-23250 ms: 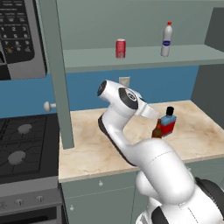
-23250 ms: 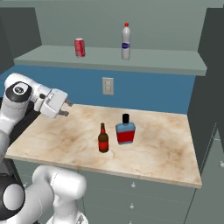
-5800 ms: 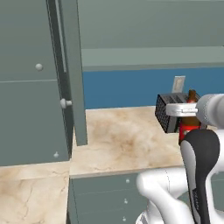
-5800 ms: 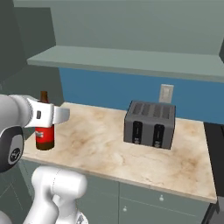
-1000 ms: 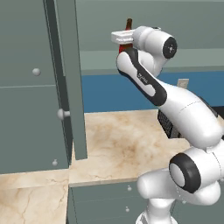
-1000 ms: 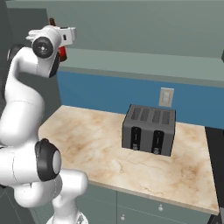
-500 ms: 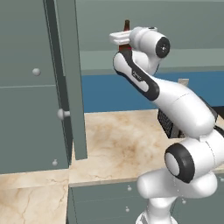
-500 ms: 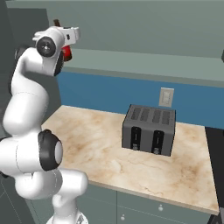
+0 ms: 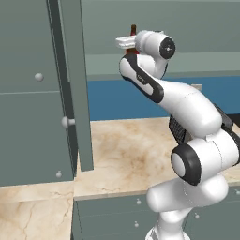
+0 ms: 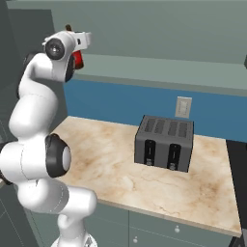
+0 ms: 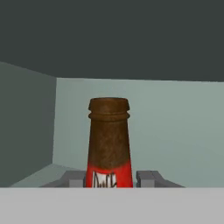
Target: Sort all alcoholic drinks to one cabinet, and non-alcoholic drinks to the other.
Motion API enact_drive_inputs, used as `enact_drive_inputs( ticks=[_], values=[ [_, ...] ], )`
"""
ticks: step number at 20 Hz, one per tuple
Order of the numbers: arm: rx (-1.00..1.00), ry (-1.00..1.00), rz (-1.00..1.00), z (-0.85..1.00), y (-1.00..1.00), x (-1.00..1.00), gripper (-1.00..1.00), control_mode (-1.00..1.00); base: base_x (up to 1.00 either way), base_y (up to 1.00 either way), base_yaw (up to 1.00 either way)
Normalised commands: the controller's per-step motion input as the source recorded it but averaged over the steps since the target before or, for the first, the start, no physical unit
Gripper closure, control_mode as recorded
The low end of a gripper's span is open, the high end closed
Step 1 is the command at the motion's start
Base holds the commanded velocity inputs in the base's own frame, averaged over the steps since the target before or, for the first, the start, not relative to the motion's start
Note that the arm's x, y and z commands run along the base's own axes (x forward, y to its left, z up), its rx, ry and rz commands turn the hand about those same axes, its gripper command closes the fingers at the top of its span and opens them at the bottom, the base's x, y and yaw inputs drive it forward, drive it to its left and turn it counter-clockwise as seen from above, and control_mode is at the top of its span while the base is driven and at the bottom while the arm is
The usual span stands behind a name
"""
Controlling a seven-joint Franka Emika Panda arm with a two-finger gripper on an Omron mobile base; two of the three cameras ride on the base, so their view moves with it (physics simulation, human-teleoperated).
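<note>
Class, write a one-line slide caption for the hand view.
Gripper shut on the brown beer bottle, facing into the cabinet interior.

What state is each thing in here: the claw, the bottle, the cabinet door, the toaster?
claw: shut on the beer bottle, raised to shelf height
beer bottle: upright, held in the claw, in front of the open cabinet space
cabinet door: swung open
toaster: standing on the counter, slots empty
</note>
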Motion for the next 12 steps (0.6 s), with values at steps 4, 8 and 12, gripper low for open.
enact_drive_inputs(
  ticks=[4, 8, 12],
  values=[
    [0.00, 0.12, -0.02, -0.12, 0.00, 0.27, 1.00, -1.00, 0.00, 0.00, 0.00],
    [0.00, 0.04, -0.01, -0.09, 0.00, 0.24, 1.00, -1.00, 0.00, 0.00, 0.00],
    [0.00, 0.00, 0.00, -0.01, 0.00, 0.19, 1.00, -1.00, 0.00, 0.00, 0.00]
  ],
)
